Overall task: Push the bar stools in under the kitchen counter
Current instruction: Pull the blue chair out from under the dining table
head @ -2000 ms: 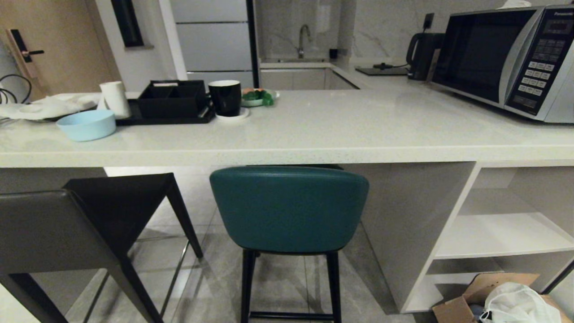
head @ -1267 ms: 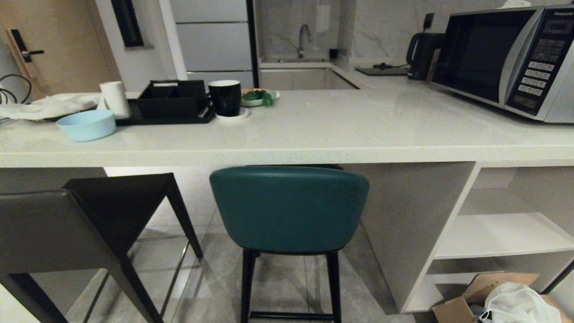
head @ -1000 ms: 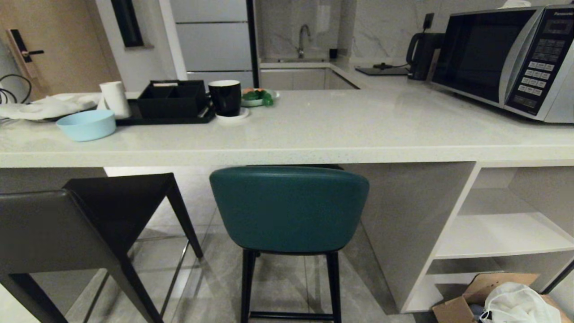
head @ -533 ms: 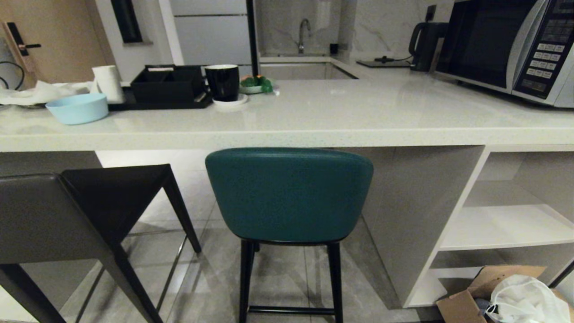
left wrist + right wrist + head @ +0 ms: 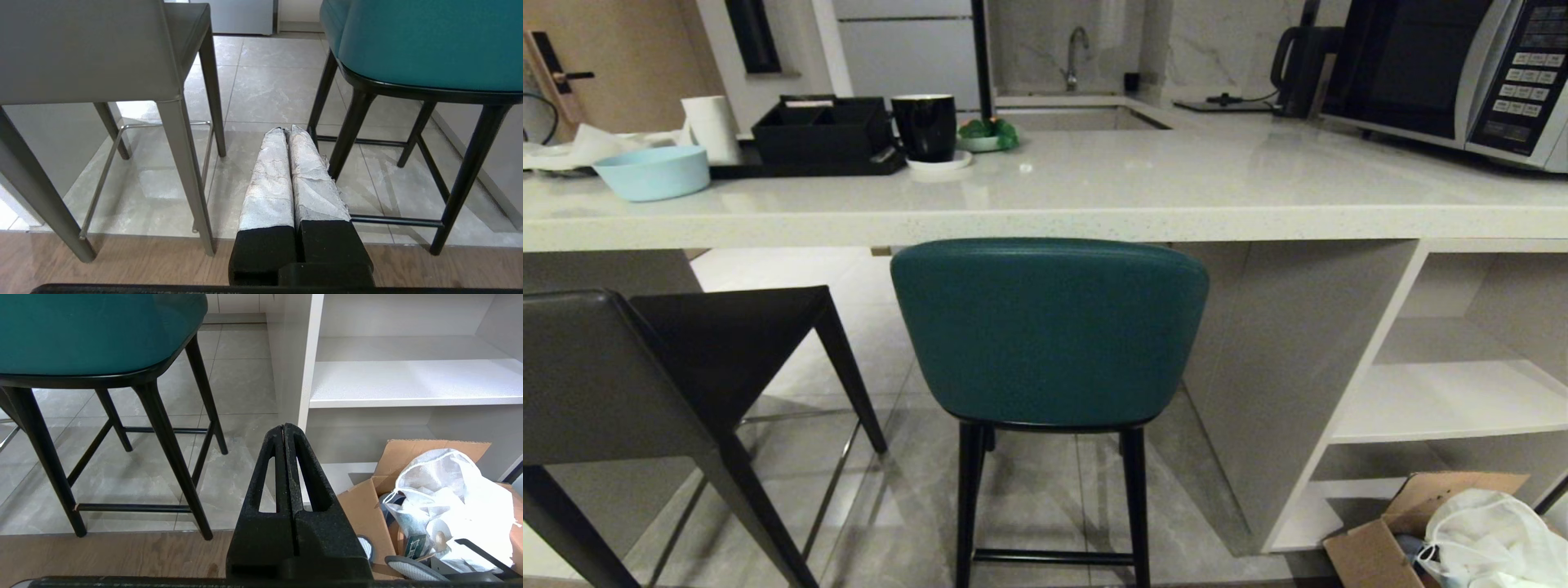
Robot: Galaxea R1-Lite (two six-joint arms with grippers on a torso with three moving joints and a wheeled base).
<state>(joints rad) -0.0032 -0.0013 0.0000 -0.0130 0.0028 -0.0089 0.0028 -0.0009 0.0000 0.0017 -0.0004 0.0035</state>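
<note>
Since the earlier head frames the whole scene has slid: the kitchen counter (image 5: 1045, 220) sits higher in the head view and the teal stool's back looms a little larger, a shift of the camera and not of the furniture. Neither stool has changed its place against the counter.

Seen from the head, the teal stool (image 5: 1049, 331) stands dead centre, its curved back just below the counter's thick front edge and its thin black legs on the grey floor tiles (image 5: 1029, 498). At 9 o'clock from it stands the dark grey stool (image 5: 645, 376), square-backed, well out from the counter edge, with clear floor between the two. At 3 o'clock from the teal stool is the counter's slab side panel, then the white shelving (image 5: 1445, 400). At 5 o'clock lies a cardboard box (image 5: 1388, 539) with white bags in it.

On the countertop, at 11 o'clock from the teal stool, are a pale blue bowl (image 5: 652, 172), a black tray (image 5: 821, 135) and a black mug (image 5: 924, 126); at 1 o'clock stands a microwave (image 5: 1454, 69).

Neither arm shows in the head view. The left gripper (image 5: 286, 131) has its two taped fingers pressed together, holding nothing, low above the floor between the two stools. The right gripper (image 5: 284, 428) is likewise closed tight and empty, pointing at the foot of the side panel, with the teal stool at 10 o'clock and the box at 4 o'clock.
</note>
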